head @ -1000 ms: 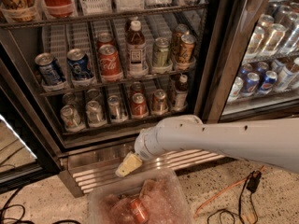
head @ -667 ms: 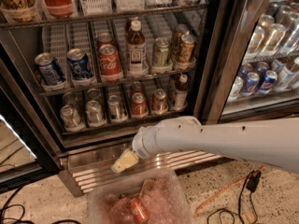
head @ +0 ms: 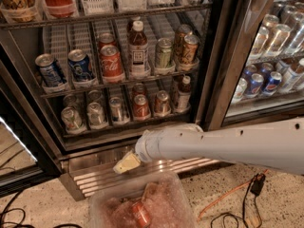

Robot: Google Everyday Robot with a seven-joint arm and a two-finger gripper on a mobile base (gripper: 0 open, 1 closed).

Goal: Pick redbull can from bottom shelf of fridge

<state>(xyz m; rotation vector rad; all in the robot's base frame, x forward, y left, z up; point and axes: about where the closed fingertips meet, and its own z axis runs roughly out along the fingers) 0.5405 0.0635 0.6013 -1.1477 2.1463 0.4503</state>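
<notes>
The fridge [head: 214, 75], black-framed with a ribbed steel base, fills the view; its door is open. A smooth pale-grey arm [head: 228, 144] crosses from 3 o'clock in front of that base. The bottom shelf [head: 124, 128], white plastic lanes behind a dark rail, carries a row of cans. There the redbull can [head: 117, 109], slim, silver and blue, stands upright, long axis vertical and top up, a red can [head: 141, 107] at its 3 o'clock. The cream tool [head: 126, 164] hangs at the can's 6 o'clock, well apart; open or closed, I cannot tell.
</notes>
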